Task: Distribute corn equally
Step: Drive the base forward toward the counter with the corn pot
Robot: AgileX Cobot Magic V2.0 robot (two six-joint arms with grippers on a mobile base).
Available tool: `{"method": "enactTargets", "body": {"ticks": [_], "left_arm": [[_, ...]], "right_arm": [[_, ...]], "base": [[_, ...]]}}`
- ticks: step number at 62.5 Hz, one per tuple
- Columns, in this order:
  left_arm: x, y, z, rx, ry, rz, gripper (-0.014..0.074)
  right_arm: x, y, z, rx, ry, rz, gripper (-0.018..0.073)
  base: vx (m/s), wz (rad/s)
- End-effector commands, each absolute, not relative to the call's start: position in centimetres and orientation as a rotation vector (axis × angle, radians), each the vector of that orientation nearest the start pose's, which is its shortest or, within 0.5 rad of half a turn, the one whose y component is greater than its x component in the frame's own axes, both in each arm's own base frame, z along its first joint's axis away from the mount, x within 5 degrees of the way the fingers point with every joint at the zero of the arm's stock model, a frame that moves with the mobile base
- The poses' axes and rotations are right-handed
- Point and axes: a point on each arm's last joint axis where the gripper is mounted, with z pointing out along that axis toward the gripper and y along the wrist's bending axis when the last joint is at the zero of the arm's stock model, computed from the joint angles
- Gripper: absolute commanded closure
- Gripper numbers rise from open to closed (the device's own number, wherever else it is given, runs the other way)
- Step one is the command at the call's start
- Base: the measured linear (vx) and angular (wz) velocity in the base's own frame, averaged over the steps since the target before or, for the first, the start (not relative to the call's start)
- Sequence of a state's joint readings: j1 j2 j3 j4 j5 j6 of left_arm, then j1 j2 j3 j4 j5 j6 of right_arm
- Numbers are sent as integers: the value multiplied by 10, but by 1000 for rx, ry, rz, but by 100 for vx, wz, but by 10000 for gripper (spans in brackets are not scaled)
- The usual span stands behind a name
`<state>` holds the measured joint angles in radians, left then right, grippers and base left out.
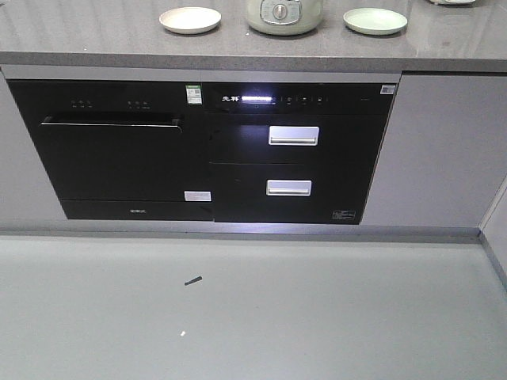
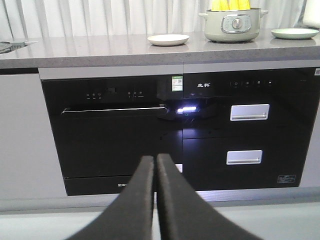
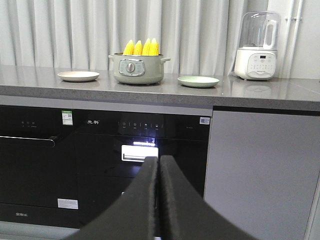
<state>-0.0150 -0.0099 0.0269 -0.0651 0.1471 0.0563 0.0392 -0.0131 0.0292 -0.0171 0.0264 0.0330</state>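
I'm seeing corn (image 3: 141, 47) standing tips-up in pot (image 3: 137, 70), upper centre of right wrist view; bunched together, none served yet
Cream plate (image 3: 78, 76) sitting left of pot, green plate (image 3: 198, 81) right, both bare, likely waiting for equal shares
I'm reading left gripper (image 2: 155, 160) and right gripper (image 3: 158, 161) as pressed closed, gripping nothing, hanging low before black ovens (image 1: 119, 150)
Grey counter (image 3: 260, 92) carrying everything; pale curtain (image 3: 60, 30) hanging behind, grey floor (image 1: 238, 317) lying below
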Motion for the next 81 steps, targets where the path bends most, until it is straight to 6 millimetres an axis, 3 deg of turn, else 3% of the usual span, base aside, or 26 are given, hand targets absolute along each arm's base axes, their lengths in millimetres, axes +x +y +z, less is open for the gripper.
{"method": "enactTargets", "body": {"ticks": [1,81], "left_arm": [[56,-1,198,-2,1556,-33,603],[56,-1,198,-2,1556,-33,603]], "right_arm": [[56,2,206,-27,1458,25,564],[56,2,206,-27,1458,25,564]], "base": [[6,-5],[6,-4]]}}
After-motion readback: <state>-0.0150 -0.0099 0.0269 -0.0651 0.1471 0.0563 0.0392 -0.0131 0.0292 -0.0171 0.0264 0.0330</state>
